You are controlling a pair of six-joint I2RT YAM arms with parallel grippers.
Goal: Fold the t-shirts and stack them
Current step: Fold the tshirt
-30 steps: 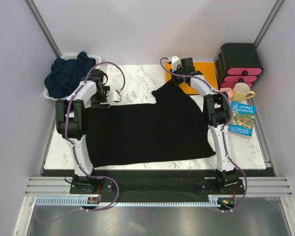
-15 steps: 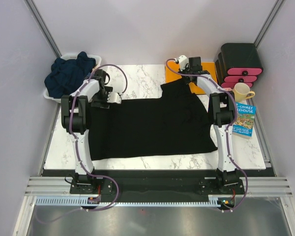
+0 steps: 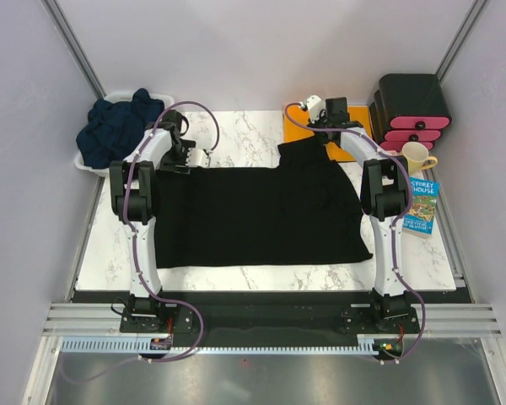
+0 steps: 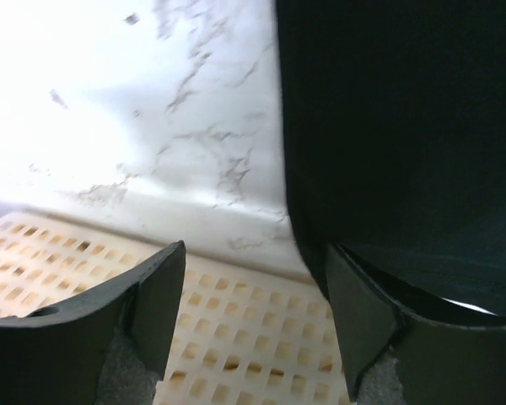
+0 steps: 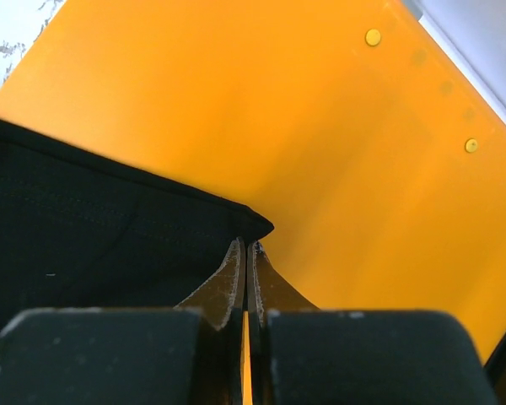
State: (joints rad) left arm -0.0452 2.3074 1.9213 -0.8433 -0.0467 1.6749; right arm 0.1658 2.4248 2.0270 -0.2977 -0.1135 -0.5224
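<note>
A black t-shirt lies spread flat across the marble table. My right gripper is at the shirt's far right corner, over the orange sheet. In the right wrist view this gripper is shut, pinching the corner of the black t-shirt above the orange sheet. My left gripper hovers at the shirt's far left corner. It stands open with nothing between its fingers; the black t-shirt's edge runs beside the right finger. Dark navy t-shirts are heaped in a white basket at the back left.
A yellow mug, a book and a black drawer unit with pink drawers stand along the right side. A white perforated surface shows below the left fingers. Grey walls enclose the table.
The right gripper has pulled the shirt's corner to the right, flattening the cloth. The left gripper has shifted back along the shirt's far edge. The shirt's left side now lies straighter.
</note>
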